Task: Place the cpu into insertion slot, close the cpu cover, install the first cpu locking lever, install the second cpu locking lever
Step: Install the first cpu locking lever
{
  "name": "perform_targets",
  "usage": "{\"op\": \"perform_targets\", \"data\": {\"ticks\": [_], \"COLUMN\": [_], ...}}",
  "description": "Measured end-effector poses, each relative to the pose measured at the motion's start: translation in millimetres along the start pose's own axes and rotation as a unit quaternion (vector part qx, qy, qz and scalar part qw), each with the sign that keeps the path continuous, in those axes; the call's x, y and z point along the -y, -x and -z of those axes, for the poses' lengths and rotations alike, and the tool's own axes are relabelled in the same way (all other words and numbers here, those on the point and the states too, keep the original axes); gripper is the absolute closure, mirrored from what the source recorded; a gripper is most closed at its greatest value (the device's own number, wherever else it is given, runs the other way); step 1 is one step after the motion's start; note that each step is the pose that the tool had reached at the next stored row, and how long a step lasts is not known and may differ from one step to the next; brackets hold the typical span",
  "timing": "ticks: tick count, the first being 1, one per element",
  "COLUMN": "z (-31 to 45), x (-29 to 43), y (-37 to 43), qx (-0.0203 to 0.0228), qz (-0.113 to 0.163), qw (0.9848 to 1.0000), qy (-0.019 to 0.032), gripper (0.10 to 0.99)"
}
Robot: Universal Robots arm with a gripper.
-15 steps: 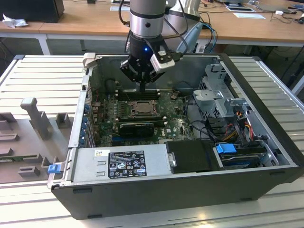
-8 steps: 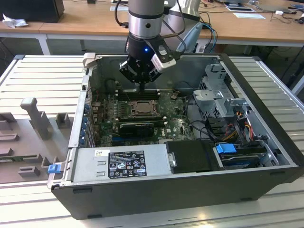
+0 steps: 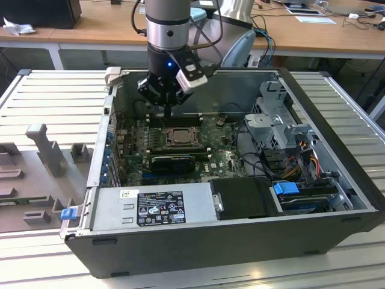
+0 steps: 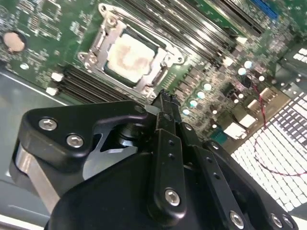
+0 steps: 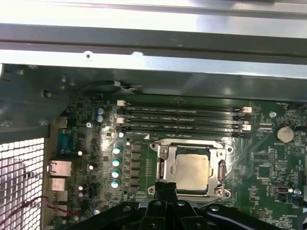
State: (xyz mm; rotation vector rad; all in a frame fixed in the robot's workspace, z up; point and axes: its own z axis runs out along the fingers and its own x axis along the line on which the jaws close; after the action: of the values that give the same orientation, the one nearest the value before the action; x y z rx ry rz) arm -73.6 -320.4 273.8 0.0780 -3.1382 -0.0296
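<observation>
We see the cpu, a small flat square chip with a pale silvery-beige face, already lying in the insertion slot, the square socket with a grey metal rim on the green circuit board. The cpu cover, a thin silvery-grey metal frame with a square cut-out, appears to lie down around the chip in both wrist views, though we cannot tell whether it is latched or where the locking levers sit. The socket lies directly below and just ahead of the black gripper, whose tip hangs close above the socket's near edge; in the exterior view the gripper stands upright over the board beside the long black memory slots. The jaws look drawn together into a narrow point with nothing between them, and we cannot tell whether the tip touches the socket frame. Around this we see the open dark computer case, lying on a ribbed grey desk.
</observation>
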Motion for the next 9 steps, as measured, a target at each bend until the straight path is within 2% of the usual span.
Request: {"op": "perform_targets", "data": {"ticks": [3,7,9], "z": [-2.1,-6.6,-8.8], "x": [-2.0,-7.6,-9.1], "y": [-11.9,-21.5,-29.3], "qx": [0.0007,0.0007,0.0007], "qz": [0.000,-0.003,-0.004], "qw": [1.0000,1.0000,1.0000], "qy": [0.0001,0.0000,-0.0001], "gripper": [0.980,0.980,0.980]}}
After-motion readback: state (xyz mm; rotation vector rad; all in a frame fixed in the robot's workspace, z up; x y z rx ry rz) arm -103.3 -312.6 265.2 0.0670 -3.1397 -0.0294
